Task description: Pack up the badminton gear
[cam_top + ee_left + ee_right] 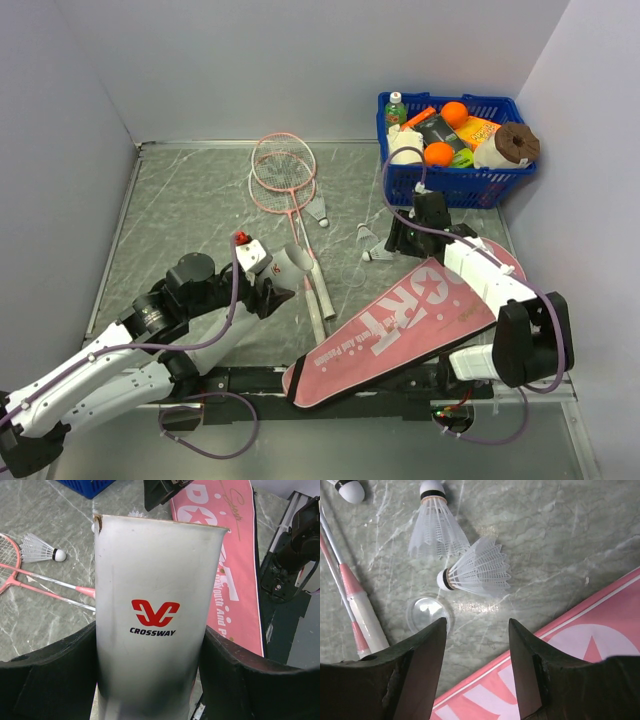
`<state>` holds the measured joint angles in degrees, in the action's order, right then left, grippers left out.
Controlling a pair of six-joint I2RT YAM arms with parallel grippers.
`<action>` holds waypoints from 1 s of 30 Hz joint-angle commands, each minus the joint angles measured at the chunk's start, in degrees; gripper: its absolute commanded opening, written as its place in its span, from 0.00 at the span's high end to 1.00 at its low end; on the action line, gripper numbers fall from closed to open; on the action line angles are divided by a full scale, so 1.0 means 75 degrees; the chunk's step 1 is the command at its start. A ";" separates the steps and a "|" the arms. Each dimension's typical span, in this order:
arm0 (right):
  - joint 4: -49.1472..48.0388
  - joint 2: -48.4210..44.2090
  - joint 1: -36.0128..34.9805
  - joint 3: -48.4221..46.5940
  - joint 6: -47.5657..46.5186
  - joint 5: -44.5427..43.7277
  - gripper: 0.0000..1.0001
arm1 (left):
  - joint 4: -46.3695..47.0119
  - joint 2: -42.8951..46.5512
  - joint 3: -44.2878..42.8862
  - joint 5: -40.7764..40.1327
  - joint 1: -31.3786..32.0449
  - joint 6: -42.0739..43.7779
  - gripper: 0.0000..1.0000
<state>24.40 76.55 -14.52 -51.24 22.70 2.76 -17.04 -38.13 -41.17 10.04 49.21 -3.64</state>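
While the left claw (150,637) clamps the tube (155,570), the empty, parted right claw (477,625) should straddle the nearer shuttlecock (477,570) at its cork.

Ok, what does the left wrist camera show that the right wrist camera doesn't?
Left wrist only: the white tube gripped by the left gripper, and a blue basket corner. Right wrist only: a clear round cap on the table and a pale racket handle. Both: pink bag, shuttlecocks, racket shafts.
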 commanded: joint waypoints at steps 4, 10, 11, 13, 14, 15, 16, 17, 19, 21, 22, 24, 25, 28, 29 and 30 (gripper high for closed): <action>-0.1109 0.0479 0.0623 0.0200 -0.0494 0.1270 0.39 | -0.0049 0.0021 -0.0171 0.0091 0.0024 -0.0359 0.99; -0.1917 0.0983 0.0893 0.0340 -0.0647 0.2197 0.39 | -0.0013 0.0068 -0.0159 0.0196 0.0025 -0.0347 0.99; -0.1987 0.1042 0.0928 0.0317 -0.0682 0.2279 0.39 | -0.0013 0.0057 -0.0159 0.0219 0.0024 -0.0335 0.99; -0.2093 0.1311 0.0940 0.0200 -0.0788 0.2572 0.39 | -0.0013 0.0080 -0.0159 0.0219 0.0025 -0.0347 0.99; -0.2140 0.1405 0.0952 0.0176 -0.0811 0.2666 0.39 | -0.0025 0.0080 -0.0159 0.0231 0.0024 -0.0335 0.99; -0.2198 0.1510 0.0952 0.0141 -0.0823 0.2887 0.40 | -0.0002 0.0092 -0.0159 0.0243 0.0036 -0.0335 0.99; -0.2269 0.1732 0.0941 0.0060 -0.0823 0.2982 0.40 | -0.0002 0.0092 -0.0159 0.0243 0.0036 -0.0335 0.99; -0.2269 0.1827 0.0940 0.0024 -0.0823 0.3041 0.41 | -0.0013 0.0092 -0.0159 0.0220 0.0036 -0.0335 0.99; -0.2374 0.2038 0.0940 0.0000 -0.0823 0.3170 0.42 | -0.0002 0.0092 -0.0148 0.0219 0.0024 -0.0335 0.99; -0.2410 0.2144 0.0941 0.0000 -0.0800 0.3205 0.45 | -0.0013 0.0092 -0.0148 0.0219 0.0036 -0.0335 0.99; -0.2410 0.2191 0.0940 0.0000 -0.0788 0.3206 0.46 | -0.0013 0.0080 -0.0148 0.0219 0.0036 -0.0335 0.99; -0.2387 0.2191 0.0940 0.0000 -0.0788 0.3206 0.62 | -0.0002 0.0080 -0.0148 0.0220 0.0025 -0.0323 0.99; -0.2340 0.2145 0.0952 0.0000 -0.0788 0.3182 0.69 | -0.0013 0.0068 -0.0148 0.0231 0.0024 -0.0323 0.99; -0.2223 0.1900 0.0940 0.0036 -0.0765 0.3019 0.88 | -0.0002 0.0045 -0.0148 0.0255 0.0024 -0.0335 0.99; -0.2153 0.1805 0.0940 0.0070 -0.0753 0.2948 0.95 | -0.0002 0.0056 -0.0148 0.0255 0.0036 -0.0335 0.99; -0.2129 0.1700 0.0929 0.0140 -0.0741 0.2925 0.99 | -0.0013 0.0057 -0.0136 0.0255 0.0025 -0.0335 0.99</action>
<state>8.75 92.79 -7.84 -49.23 17.61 25.87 -17.04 -38.09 -41.17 10.70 49.21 -3.64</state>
